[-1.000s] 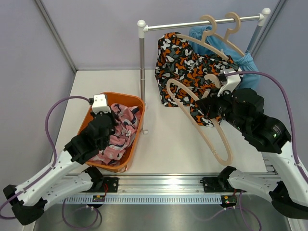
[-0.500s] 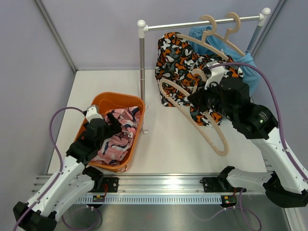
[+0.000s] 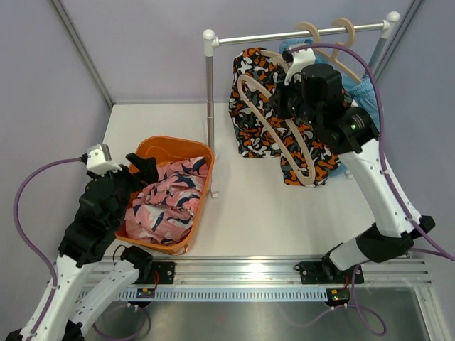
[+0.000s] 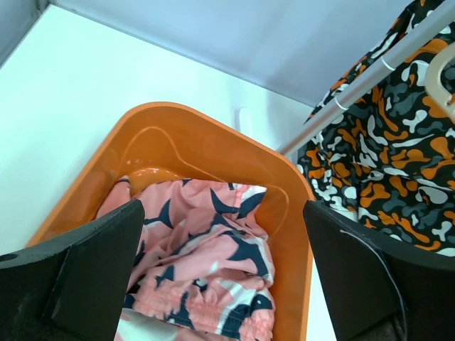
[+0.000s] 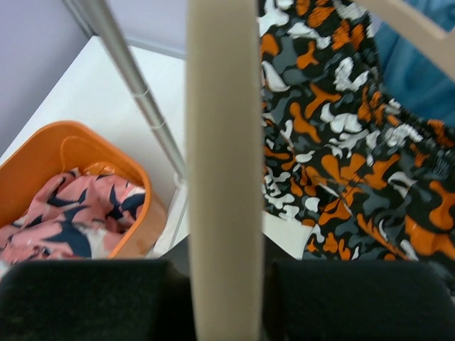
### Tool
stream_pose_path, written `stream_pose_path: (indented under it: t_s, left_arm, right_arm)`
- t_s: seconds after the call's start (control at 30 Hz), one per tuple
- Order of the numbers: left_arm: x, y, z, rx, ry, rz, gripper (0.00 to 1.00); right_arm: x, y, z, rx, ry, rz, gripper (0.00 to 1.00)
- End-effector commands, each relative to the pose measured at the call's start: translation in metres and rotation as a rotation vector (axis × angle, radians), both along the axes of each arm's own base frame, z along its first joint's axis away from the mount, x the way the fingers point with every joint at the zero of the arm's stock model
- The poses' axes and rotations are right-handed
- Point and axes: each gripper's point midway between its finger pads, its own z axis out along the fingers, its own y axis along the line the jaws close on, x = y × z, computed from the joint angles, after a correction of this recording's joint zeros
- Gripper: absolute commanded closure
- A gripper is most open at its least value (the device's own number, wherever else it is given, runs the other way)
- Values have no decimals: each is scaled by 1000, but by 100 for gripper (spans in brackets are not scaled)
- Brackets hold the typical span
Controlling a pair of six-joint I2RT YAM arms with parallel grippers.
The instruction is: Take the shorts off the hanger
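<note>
Pink shorts (image 3: 167, 202) with navy and white blotches lie crumpled in the orange basket (image 3: 153, 142). My left gripper (image 3: 138, 174) hovers just above their near left side, open and holding nothing; its wrist view shows the pink shorts (image 4: 199, 256) between the spread fingers (image 4: 92, 270). Black shorts (image 3: 259, 106) with orange and white blotches hang from the rail (image 3: 284, 37). Light blue shorts (image 3: 362, 92) hang behind them. My right gripper (image 3: 288, 99) is shut on a bare beige hanger (image 3: 274, 124), which it holds in front of the black shorts (image 5: 334, 142).
The rail's white post (image 3: 210, 106) stands between the basket and the hanging clothes. Two more beige hanger hooks (image 3: 327, 32) sit on the rail near its right end. Purple walls close in the table at the back and sides.
My left gripper has opened, let go of the pink shorts in the basket and drawn back to the left. My right gripper has lifted the bare hanger up toward the rail.
</note>
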Motion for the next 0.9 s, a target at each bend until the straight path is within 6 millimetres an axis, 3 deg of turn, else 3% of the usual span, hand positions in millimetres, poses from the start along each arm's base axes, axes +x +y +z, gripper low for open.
stream_pose_path:
  t_s: [0.0, 0.03, 0.07, 0.1, 0.13, 0.2, 0.23, 0.47, 0.67, 0.87]
  left_arm:
    - [-5, 11, 1, 56, -8, 28, 1]
    - [-8, 11, 2, 49, -21, 15, 1]
    - [-8, 9, -4, 48, -14, 7, 1]
    - [-9, 7, -5, 43, -20, -6, 1]
    - [-12, 7, -5, 36, -28, -12, 1]
    - [-13, 7, -13, 37, -18, -18, 1]
    - [-15, 7, -14, 32, -23, -20, 1]
    - [-24, 9, -24, 45, -18, -39, 1]
    - [-27, 9, -28, 64, -11, -54, 1]
    - [-28, 6, -30, 61, -8, -72, 1]
  right_arm:
    - [29, -1, 21, 21, -58, 3, 100]
    - [36, 1, 21, 19, -59, 9, 100]
    - [42, -1, 34, 22, -94, 10, 100]
    - [55, 7, 25, 10, -78, 24, 100]
    - [58, 8, 37, 22, -107, 34, 100]
    - [73, 19, 28, 18, -89, 59, 100]
    - [76, 20, 35, 12, -115, 69, 100]
    - [103, 36, 31, 37, -145, 71, 100]
    - [113, 40, 41, 64, -201, 60, 100]
    - [109, 38, 56, 114, -234, 49, 100]
